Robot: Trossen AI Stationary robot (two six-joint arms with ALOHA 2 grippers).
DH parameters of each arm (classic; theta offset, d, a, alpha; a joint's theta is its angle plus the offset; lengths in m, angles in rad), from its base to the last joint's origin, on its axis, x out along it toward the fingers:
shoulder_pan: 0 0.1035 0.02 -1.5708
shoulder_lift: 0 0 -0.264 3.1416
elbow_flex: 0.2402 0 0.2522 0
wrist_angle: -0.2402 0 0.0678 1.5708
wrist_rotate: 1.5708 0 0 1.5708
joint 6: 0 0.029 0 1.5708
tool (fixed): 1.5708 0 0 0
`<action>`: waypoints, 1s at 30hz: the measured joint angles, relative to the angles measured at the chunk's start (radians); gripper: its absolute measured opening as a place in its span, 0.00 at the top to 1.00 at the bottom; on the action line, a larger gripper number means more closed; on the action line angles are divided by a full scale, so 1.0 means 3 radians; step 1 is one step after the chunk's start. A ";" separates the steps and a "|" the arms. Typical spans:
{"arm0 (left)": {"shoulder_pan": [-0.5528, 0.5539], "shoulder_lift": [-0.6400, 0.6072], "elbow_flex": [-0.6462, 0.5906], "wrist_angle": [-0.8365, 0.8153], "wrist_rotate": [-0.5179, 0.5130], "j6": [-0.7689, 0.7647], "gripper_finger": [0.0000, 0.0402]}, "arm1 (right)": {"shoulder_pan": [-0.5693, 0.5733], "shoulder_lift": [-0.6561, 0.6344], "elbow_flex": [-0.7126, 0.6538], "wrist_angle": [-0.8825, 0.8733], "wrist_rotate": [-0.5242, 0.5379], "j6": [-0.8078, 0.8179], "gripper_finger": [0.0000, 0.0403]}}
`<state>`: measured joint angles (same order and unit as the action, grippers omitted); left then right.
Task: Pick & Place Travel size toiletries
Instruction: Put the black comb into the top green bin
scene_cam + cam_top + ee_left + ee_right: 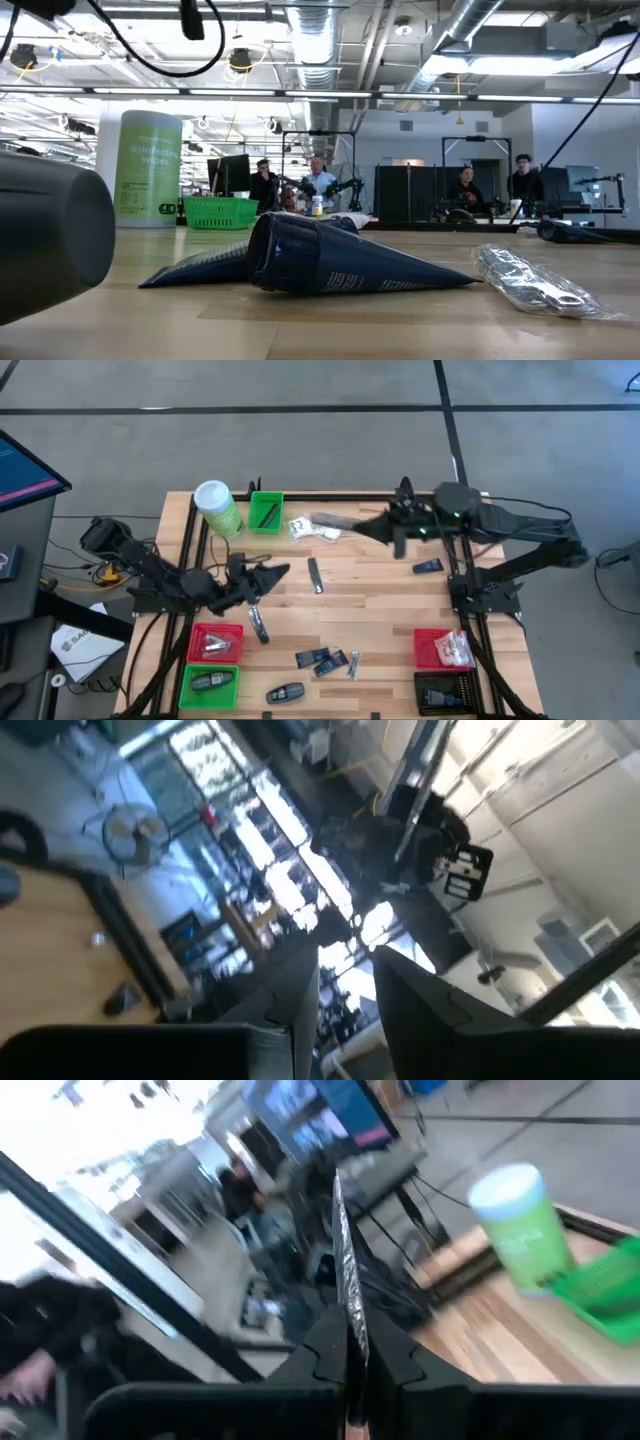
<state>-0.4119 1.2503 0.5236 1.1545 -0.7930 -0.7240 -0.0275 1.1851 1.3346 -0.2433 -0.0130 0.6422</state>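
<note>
1. Right hand (348, 1342): clenched on a slim silvery packet (346, 1250), gripped edge-on at one end. Most of the packet sticks out past the fingertips. Risk: a short bite on slick film, so it may pivot or slide out on a fast swing.
2. Just past the packet's free end are white sachets (300, 528) on the bench (380, 610). Risk: a low pass drags the overhang through them and scatters them.
3. Farther out the same way are a green bin (266, 512), then the green canister (218, 508). Risk: the long tail catches the bin rim or tips the canister, and a drop may land half over the rim.
4. Left hand (268, 576): fingers part-way apart, nothing visible between them, wrist camera looking off into the room. Closest items are a silvery piece (258, 625) beside it and a slim dark packet (316, 575) ahead. Risk: it closes on air or flicks one away.
5. Both hands point toward mid-bench, so they could clash if both go for the same patch.
</note>
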 joint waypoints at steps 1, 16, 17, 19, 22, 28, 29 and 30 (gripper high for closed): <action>0.0067 0.0000 0.0007 0.0054 0.0047 0.0101 0.77 | -0.0047 0.0068 0.0000 0.0139 -0.0050 0.0054 1.00; 0.0724 -0.0001 0.0533 0.0044 0.0688 0.0914 0.77 | -0.0226 0.0739 -0.0002 0.1223 -0.0315 0.0626 1.00; 0.0745 -0.0001 0.0534 0.0044 0.0688 0.0915 0.77 | -0.0252 0.0740 -0.0001 0.1226 -0.0316 0.0626 1.00; 0.0809 -0.0001 0.0534 0.0045 0.0675 0.0915 0.77 | -0.0300 0.0740 -0.0001 0.1193 -0.0337 0.0631 1.00; 0.0918 0.0000 0.0590 0.0042 0.0663 0.0930 0.76 | -0.0352 0.0750 -0.0001 0.1190 -0.0398 0.0632 1.00; 0.1146 0.0000 0.0748 -0.0001 0.0684 0.1020 0.61 | -0.0552 0.0751 -0.0001 0.1184 -0.0650 0.0612 1.00; 0.1184 0.0000 0.0771 -0.0030 0.0701 0.1019 0.58 | -0.0592 0.0751 -0.0001 0.1181 -0.0680 0.0594 1.00; 0.1223 0.0000 0.0790 -0.0070 0.0724 0.1002 0.55 | -0.0629 0.0751 -0.0001 0.1179 -0.0697 0.0576 1.00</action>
<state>-0.0451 1.2503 0.7605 1.1334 -0.5759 -0.4233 -0.2163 1.4105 1.3342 0.1102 -0.2221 0.8149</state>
